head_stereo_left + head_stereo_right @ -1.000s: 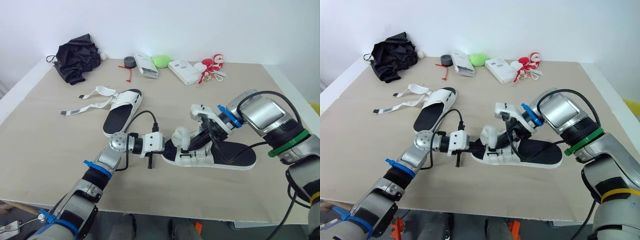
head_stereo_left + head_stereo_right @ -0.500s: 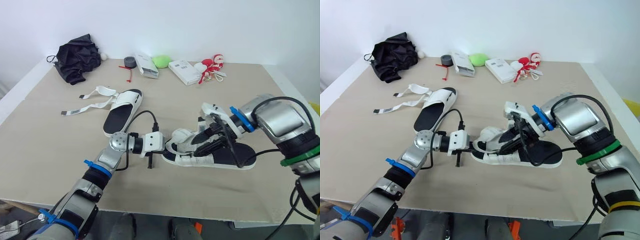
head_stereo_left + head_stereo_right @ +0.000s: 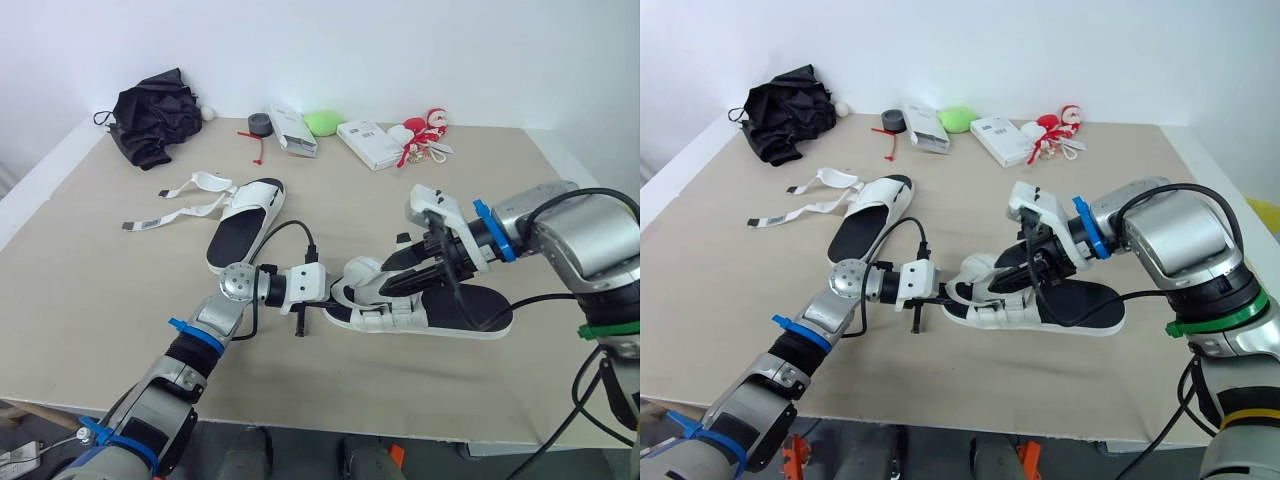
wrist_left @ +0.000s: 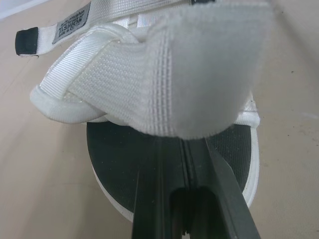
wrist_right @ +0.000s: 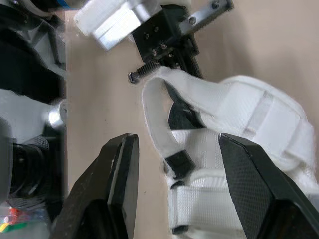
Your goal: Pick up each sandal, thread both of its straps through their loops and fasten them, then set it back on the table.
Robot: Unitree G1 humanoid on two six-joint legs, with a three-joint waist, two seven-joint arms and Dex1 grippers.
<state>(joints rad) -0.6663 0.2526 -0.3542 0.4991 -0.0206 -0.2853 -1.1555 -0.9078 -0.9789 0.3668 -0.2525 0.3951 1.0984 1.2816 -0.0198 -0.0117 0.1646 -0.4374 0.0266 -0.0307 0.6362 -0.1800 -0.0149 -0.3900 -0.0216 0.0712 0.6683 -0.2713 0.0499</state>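
Two sandals are on the table (image 3: pixel 90 300), and the one in hand is the sandal (image 3: pixel 440 318) lying flat near the front edge, about midway along it, toe toward the left edge. Its toe strap (image 3: pixel 362 274) stands up in an open arch with the dark tip curled back down, not pressed flat. Your left gripper (image 3: pixel 338 292) sits at the toe with its fingers closed together under that arch. The webbing hides the tips, so it probably pinches the strap's edge. Your right gripper (image 3: pixel 390 279) hovers just above the strap, half open and holding nothing.

That is the change. A second ago the right gripper was down on the strap, half a second ago it was lifting, and now it has let go and moved up. The sandal and the left gripper haven't shifted. By my reading the strap is through its loop but not yet fastened, so you'll need another press before this one is finished.

The other sandal (image 3: pixel 245 222) lies well apart toward the far-left corner, its straps (image 3: pixel 185 198) splayed open and untouched. A black cloth (image 3: pixel 152 122) sits in that corner.
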